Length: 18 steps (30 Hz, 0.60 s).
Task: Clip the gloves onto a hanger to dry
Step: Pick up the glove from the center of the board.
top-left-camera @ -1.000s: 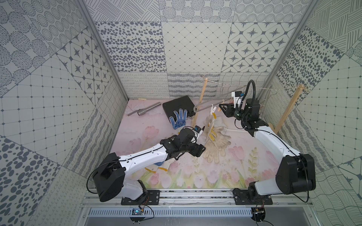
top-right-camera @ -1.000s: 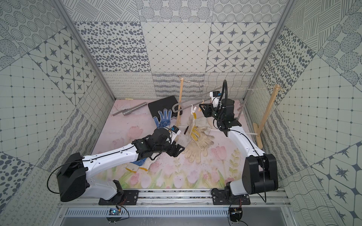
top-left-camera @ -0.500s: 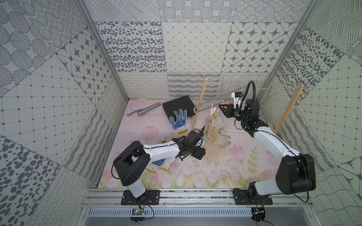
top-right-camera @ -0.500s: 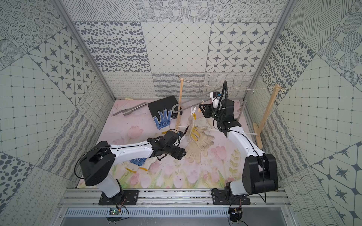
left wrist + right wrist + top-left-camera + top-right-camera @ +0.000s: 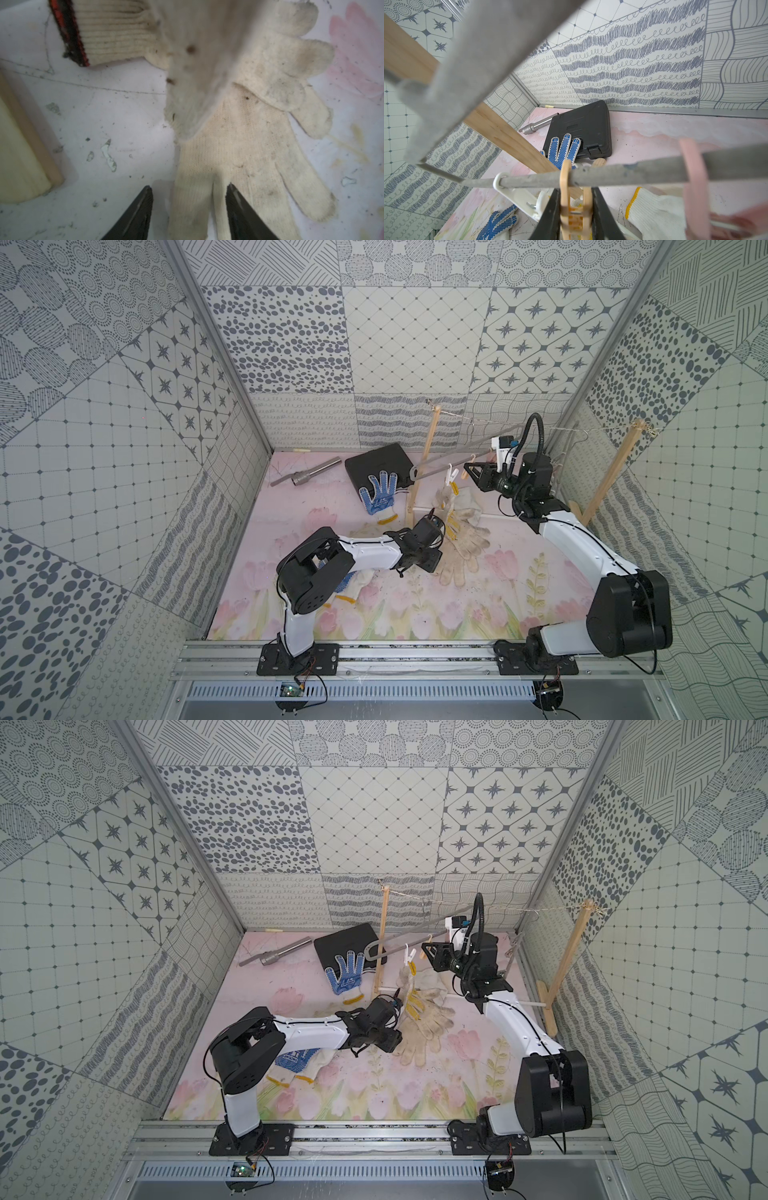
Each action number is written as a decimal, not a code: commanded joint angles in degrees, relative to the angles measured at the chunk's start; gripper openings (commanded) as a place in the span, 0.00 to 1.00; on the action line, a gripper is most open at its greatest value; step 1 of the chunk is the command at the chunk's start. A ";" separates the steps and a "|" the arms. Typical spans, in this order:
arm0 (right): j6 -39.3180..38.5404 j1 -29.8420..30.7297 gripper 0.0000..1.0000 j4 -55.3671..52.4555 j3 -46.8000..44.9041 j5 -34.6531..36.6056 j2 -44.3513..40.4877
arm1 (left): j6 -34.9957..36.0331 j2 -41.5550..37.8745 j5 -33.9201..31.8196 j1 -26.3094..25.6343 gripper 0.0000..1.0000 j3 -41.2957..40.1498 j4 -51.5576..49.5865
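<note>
The left gripper (image 5: pixel 189 189) sits low on the tabletop (image 5: pixel 104 124), fingers spread astride one finger of a cream glove (image 5: pixel 239 145) lying flat; a deeper bite of cloth would likely hold better. The right gripper (image 5: pixel 575 190) pinches an orange peg (image 5: pixel 563 178) on the hanger (image 5: pixel 633 172), raised above the tabletop; holding it steady would help.

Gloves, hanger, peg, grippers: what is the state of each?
Cream gloves: one hanging from a white peg, the rest heaped on the table.
Blue-dotted glove: flat, partly on the black case.
Hanger: hanging tilted.
Orange peg: on the hanger bar.
Left gripper: open astride a cream glove's finger.
Right gripper: shut on the orange peg.
</note>
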 commanded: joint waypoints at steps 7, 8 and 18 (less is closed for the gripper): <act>1.93 -1.24 0.16 4.58 -0.06 -3.31 -0.93 | 1.77 4.51 -6.35 -2.12 0.34 2.16 0.34; 2.01 -1.24 0.17 4.69 -0.12 -3.35 -0.85 | 1.64 4.68 -6.35 -2.21 0.31 2.09 0.26; 1.94 -1.68 0.16 4.43 0.11 -3.41 -1.00 | 1.81 -2.81 -5.85 -2.23 0.00 -7.60 0.72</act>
